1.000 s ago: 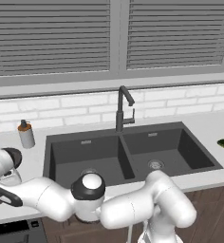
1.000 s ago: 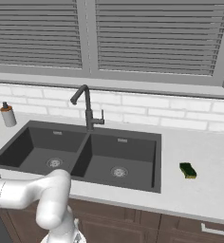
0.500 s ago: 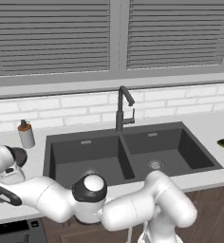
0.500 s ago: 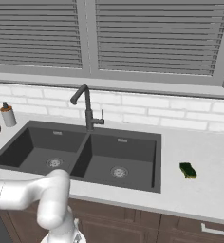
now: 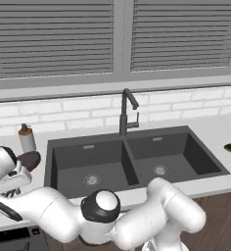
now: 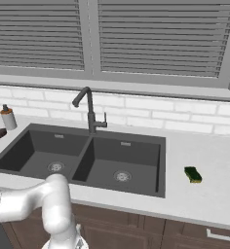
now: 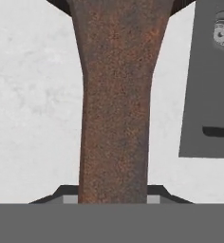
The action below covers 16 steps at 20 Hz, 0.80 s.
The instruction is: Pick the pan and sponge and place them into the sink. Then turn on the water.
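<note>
— Where's the pan [image 5: 30,159]?
— At the gripper [image 7: 113,201], left of the sink [image 5: 132,162]. Its handle [image 7: 116,104] runs straight out from the 2 fingertips, which look clamped on it.
— Why the handle?
— I'd guess it's the easiest part to pinch.
— And the arm?
— Swung far left, hand low over the counter [image 7: 33,104]. The sponge [image 6: 192,174] lies well off, beyond the sink.

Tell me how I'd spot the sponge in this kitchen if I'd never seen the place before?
Start at the dark grey double sink set in the pale counter under the shuttered window. Look along the counter to the right of it, well away from the faucet. There lies the sponge, a small yellow block with a dark green side, alone on that stretch of counter, unlike the upright soap bottle far off on the left.
</note>
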### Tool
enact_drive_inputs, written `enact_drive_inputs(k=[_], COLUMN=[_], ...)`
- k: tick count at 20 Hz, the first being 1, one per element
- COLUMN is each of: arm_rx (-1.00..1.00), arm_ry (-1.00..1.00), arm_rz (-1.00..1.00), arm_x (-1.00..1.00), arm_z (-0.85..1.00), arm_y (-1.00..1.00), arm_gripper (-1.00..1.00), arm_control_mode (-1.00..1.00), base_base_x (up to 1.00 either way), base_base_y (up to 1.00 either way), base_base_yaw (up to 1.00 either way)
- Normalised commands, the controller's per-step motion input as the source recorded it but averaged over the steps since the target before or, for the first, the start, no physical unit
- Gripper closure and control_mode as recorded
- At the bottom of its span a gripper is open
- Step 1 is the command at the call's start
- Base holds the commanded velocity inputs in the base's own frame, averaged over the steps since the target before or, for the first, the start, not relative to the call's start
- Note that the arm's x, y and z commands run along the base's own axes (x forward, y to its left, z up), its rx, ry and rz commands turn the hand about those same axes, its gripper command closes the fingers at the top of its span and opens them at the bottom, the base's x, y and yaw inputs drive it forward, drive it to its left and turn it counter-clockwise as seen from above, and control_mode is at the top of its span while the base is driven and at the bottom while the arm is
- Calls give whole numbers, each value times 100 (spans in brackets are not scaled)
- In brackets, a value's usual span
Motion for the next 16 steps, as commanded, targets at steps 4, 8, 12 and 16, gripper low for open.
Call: enact_drive_inputs(k=[4,8,12,16], arm_rx=[1,2,5,10], arm_ry=[-14,-11,-17,-17], arm_rz=[-10,-12,-6,-4], arm_x=[-31,-12,-1,0], arm_z=[4,0,17,31], arm_y=[-98,-99,-83,-78], arm_gripper=[100,100,100,100], arm_control_mode=[-100,-100,-100,-100], base_base_x=[0,0,0,0], base_base_y=[0,0,0,0], base_base_yaw=[0,0,0,0])
